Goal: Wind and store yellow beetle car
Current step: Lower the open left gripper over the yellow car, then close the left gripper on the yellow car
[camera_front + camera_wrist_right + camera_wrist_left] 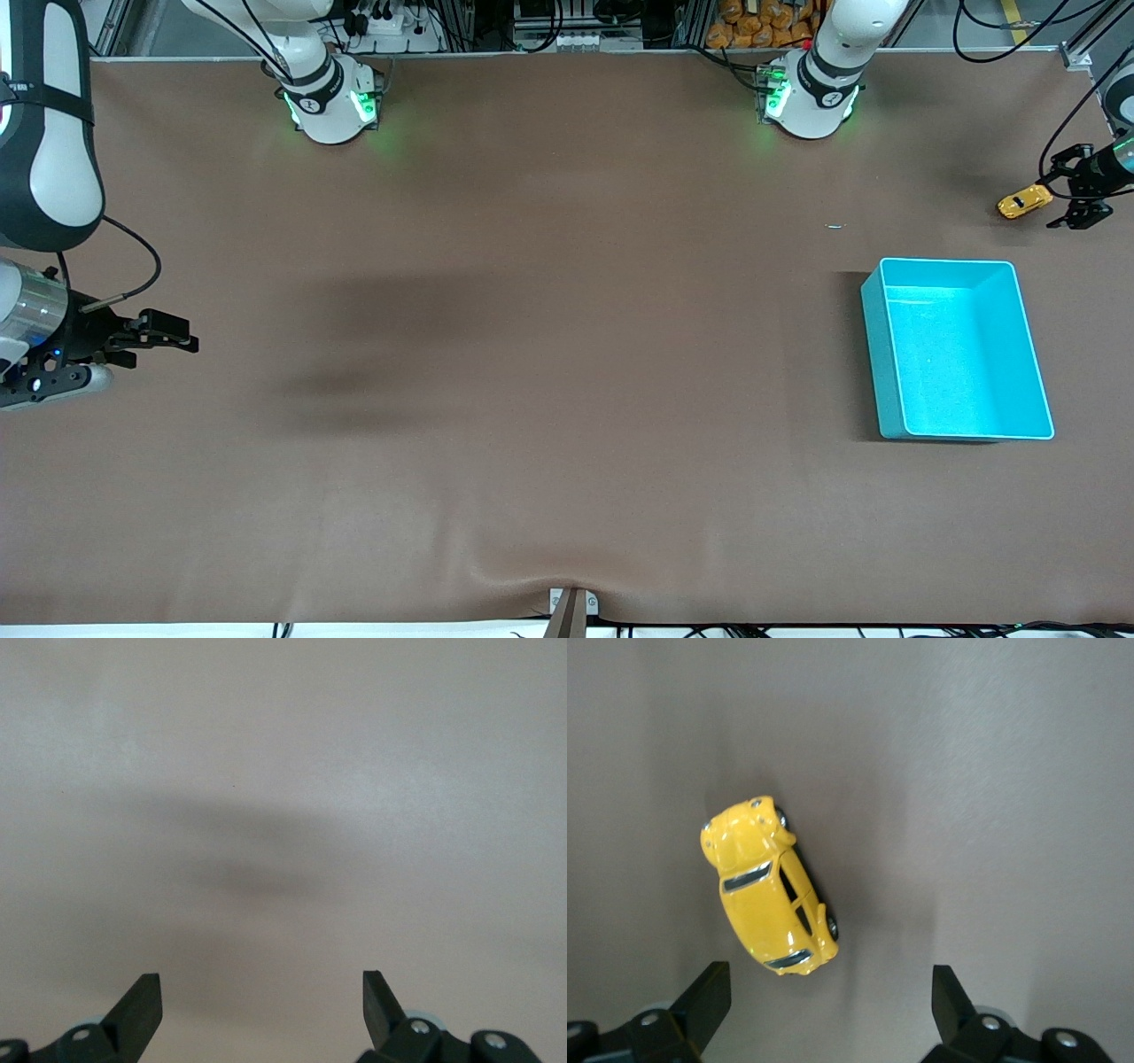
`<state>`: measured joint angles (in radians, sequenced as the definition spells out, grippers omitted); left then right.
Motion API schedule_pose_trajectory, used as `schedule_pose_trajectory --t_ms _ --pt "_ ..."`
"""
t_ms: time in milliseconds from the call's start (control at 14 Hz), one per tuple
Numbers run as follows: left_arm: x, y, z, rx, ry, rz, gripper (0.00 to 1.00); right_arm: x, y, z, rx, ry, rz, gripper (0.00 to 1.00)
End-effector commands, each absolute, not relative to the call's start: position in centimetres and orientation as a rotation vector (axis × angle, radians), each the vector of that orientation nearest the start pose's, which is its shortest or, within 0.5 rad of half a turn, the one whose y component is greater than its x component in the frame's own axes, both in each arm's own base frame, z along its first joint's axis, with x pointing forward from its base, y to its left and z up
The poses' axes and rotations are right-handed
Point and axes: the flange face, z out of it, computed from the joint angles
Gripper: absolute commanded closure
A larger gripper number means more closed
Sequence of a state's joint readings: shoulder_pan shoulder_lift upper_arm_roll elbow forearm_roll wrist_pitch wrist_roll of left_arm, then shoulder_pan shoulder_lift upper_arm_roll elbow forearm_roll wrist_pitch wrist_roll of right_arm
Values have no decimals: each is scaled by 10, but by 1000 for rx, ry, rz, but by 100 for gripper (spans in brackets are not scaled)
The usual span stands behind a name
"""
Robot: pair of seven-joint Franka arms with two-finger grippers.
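Note:
The yellow beetle car [1024,203] stands on its wheels on the brown table at the left arm's end, farther from the front camera than the teal bin [873,354]. My left gripper [1060,190] is low beside the car and open. In the left wrist view the car [766,890] lies just ahead of the left gripper [828,1003], nearer one fingertip [709,997], and nothing touches it. The bin holds nothing. My right gripper [164,347] waits open over bare table at the right arm's end; the right wrist view shows the right gripper [261,1001] holding nothing.
Both arm bases [332,102] [811,97] stand along the table edge farthest from the front camera. A small pale fleck [835,226] lies between the left base and the bin. A bracket [571,611] sits at the nearest edge, where the cloth wrinkles.

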<state>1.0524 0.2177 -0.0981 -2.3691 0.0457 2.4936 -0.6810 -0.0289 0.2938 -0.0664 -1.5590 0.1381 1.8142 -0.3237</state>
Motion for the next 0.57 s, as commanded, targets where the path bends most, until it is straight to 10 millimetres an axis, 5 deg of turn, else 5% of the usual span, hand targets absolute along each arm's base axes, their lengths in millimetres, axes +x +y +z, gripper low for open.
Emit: schedule_pose_trajectory --t_ms 0,501 --pt "280 399 222 2180 2258 -124 0 644 -48 475 -3000 -273 0 0" --pt "271 409 223 2155 2290 -54 0 639 -39 486 -2993 -245 30 0"
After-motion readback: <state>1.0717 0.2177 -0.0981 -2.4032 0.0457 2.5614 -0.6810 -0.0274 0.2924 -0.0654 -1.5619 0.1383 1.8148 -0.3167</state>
